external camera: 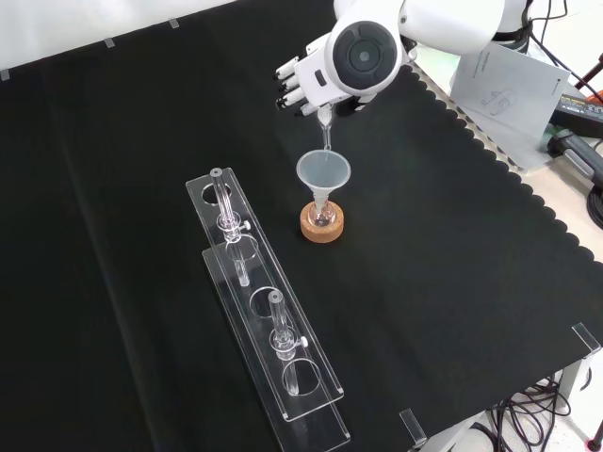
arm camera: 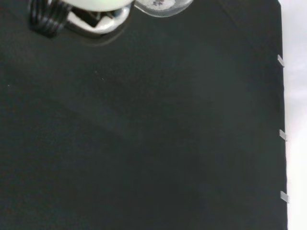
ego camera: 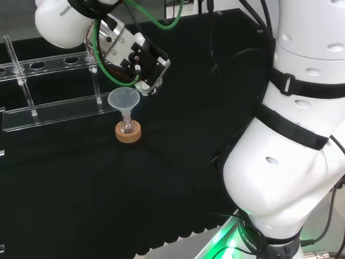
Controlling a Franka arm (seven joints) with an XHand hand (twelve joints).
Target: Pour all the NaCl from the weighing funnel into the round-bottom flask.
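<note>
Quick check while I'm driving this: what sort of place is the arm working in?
Most likely a chemistry lab bench set up for robot trials: a small flask on a cork ring with a funnel in its neck, a clear acrylic tube rack, and black cloth over the bench.

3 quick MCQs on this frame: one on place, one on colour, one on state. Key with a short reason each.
1. In the front view, the rack lies where relative to the flask?
A. To its left
B. To its right
C. Behind it, under the hand

2. What colour is the ring stand under the flask?
A. Red
B. Cork brown
C. White

3. What sits in the flask's neck?
A. A stopper
B. Nothing
C. A funnel, upright

Key:
1 A: the clear rack lies left of the flask.
2 B: the cork ring is tan brown.
3 C: the wide funnel stands upright in the neck, below the hand, which holds the weighing funnel with its tip pointing down.
</note>
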